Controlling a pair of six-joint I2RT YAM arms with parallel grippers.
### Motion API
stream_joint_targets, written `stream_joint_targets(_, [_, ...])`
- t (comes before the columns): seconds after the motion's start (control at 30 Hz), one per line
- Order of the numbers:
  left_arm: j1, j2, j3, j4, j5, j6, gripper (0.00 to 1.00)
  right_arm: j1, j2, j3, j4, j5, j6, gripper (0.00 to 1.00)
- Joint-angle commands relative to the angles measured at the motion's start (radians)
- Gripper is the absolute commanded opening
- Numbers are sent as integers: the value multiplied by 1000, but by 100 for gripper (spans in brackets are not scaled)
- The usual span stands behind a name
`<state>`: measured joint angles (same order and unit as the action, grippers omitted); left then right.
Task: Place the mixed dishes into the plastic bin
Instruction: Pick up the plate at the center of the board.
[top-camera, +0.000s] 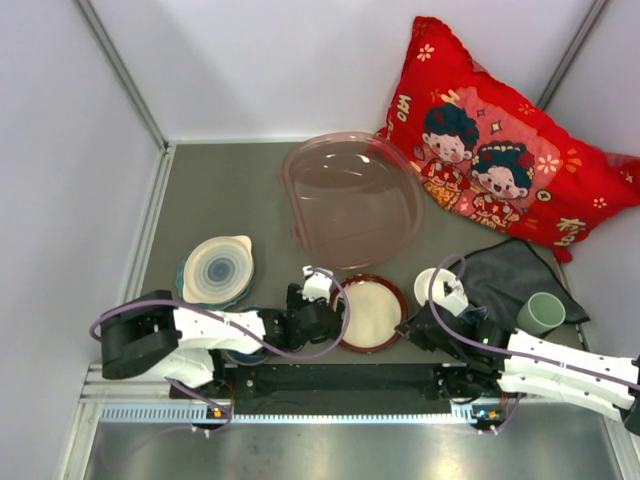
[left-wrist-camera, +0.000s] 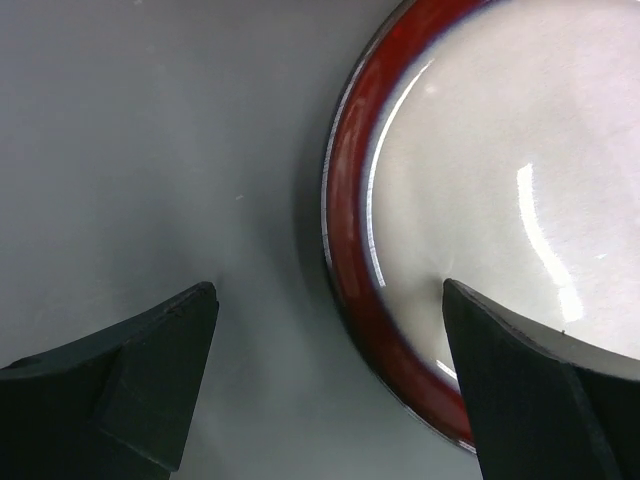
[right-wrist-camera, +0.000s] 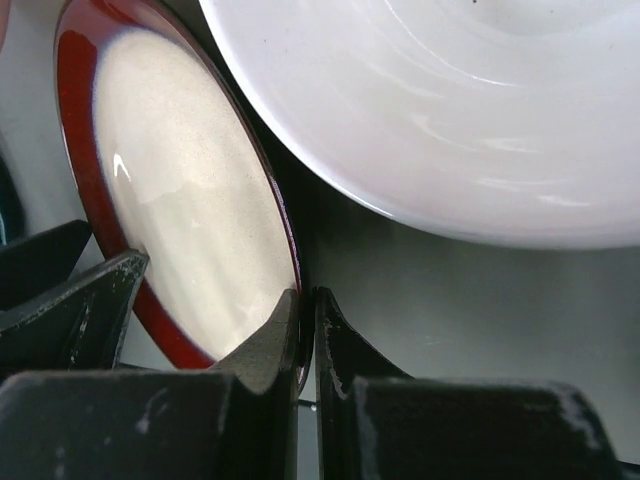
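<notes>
Two claws meet at one dish: a red-rimmed plate (top-camera: 372, 312) with a cream centre, lying flat on the table (top-camera: 220, 190) in the lower middle of the top view. The left claw (left-wrist-camera: 328, 290) is spread wide. One finger (left-wrist-camera: 150, 380) sits over bare table and the other (left-wrist-camera: 530, 390) over the plate's cream face, so the plate's left rim lies between them, and neither finger shows contact with it. The right claw (right-wrist-camera: 305, 300) is narrowed to a thin slit, and the plate's right rim runs into that slit, pinched between the fingers. The cream-white bowl (top-camera: 436, 287) stands just beside this claw, toward the upper right of the plate. The plastic bin (top-camera: 350, 200) sits in the upper middle of the top view, near the plate's far edge but apart from it. At the left, the blue-ringed white handled plate (top-camera: 217, 268) rests on the teal scalloped plate (top-camera: 184, 278). At the right, the pale green cup (top-camera: 541, 313) stands on the dark grey cloth (top-camera: 505, 270). A red cartoon-print pillow (top-camera: 490, 140) leans in the upper right corner.
</notes>
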<state>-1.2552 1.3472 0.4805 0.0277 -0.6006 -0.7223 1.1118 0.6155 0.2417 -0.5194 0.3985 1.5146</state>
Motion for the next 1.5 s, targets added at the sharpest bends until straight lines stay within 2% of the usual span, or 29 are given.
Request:
stream_joint_targets(0.0, [4,49,47,103,48,26,97,8,-20,24,-33,-1,-39,0])
stream_joint_targets(0.2, [4,67,84,147,85,73,91,8,36,27,34,-33,-60,0])
stream_joint_targets(0.47, [4,131,106,184,139,83,68,8,81,31,59,-21,-83,0])
stream_joint_targets(0.57, [4,144,101,193,156,75,64,8,86,7,91,-27,-70,1])
stream_joint_targets(0.67, [4,150,95,196,159,70,63,8,92,-22,117,-30,-53,6])
stream_joint_targets(0.9, [4,168,89,201,170,64,61,8,93,-82,180,-30,-28,29])
stream_joint_targets(1.2, [4,199,98,193,206,54,59,8,93,-196,297,-15,39,33])
stream_joint_targets(1.47, [4,219,110,190,240,55,59,8,110,-263,432,23,26,35])
